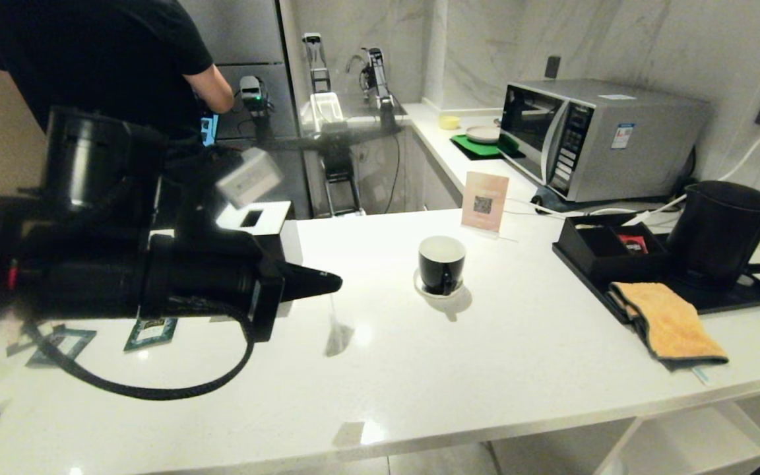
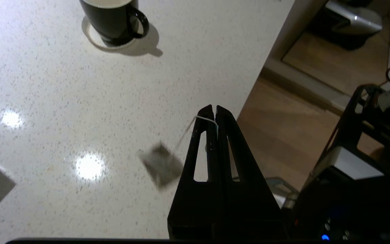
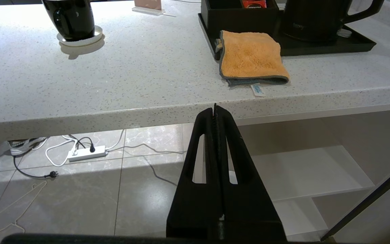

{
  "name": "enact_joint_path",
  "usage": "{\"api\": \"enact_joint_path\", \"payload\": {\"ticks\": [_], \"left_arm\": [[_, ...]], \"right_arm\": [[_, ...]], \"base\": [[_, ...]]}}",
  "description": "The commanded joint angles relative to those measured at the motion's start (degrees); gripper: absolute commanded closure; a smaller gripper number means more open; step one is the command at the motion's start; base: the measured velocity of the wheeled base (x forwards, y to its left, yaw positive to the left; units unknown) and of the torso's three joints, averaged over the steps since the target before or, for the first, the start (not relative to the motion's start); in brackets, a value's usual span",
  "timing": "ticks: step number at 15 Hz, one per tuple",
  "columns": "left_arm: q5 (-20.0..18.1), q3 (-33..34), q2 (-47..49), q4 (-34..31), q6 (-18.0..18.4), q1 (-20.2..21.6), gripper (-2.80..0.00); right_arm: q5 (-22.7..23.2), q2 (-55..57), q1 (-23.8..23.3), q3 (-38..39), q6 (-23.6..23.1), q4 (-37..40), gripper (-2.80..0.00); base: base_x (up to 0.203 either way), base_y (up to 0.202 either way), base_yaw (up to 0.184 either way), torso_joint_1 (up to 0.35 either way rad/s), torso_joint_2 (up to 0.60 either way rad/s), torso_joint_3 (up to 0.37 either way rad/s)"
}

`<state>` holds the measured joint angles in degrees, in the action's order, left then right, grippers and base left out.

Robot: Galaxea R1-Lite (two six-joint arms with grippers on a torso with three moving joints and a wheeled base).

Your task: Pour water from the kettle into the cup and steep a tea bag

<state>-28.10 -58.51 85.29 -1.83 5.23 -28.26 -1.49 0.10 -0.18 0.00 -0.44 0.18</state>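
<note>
Left tool (image 2: 214,110) pinches tea bag (image 2: 161,164) string | right tool (image 3: 215,112) closed, below counter

cups (image 1: 441,264): 1 | kettles (image 1: 723,232): 1 | tea bags (image 1: 339,335): 1 | orange cloths (image 1: 667,323): 1 | microwaves (image 1: 591,135): 1

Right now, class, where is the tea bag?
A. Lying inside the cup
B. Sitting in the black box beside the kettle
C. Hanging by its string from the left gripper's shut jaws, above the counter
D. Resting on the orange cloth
C: the string is pinched in the shut jaws of the left gripper, and the tea bag dangles over the counter, short of the cup.
</note>
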Motion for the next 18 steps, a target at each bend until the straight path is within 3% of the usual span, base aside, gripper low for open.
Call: {"api": "enact_joint_path", "payload": {"ticks": [1,8,14,18], "left_arm": [[-0.91,-5.12,0.86,-7.16,1.95,0.79,0.0],[-2.23,-23.47,8.77,-27.56,12.69,4.38,0.0],[-1.26,-34.96,20.23,-28.69,18.53,4.65,0.0],[2.17,-40.84,26.22,-28.89,21.67,3.83,0.0]], "right_arm": [[-0.01,-0.01,0.01,0.0,0.0,-0.01,0.0],[-0.01,-0.01,0.01,0.0,0.0,-0.01,0.0],[-0.01,-0.01,0.01,0.0,0.0,-0.01,0.0],[-0.01,-0.01,0.01,0.0,0.0,-0.01,0.0]], "base": [[0.0,0.0,0.0,0.0,0.0,0.0],[0.0,0.0,0.0,0.0,0.0,0.0],[0.0,0.0,0.0,0.0,0.0,0.0],[0.0,0.0,0.0,0.0,0.0,0.0]]}}
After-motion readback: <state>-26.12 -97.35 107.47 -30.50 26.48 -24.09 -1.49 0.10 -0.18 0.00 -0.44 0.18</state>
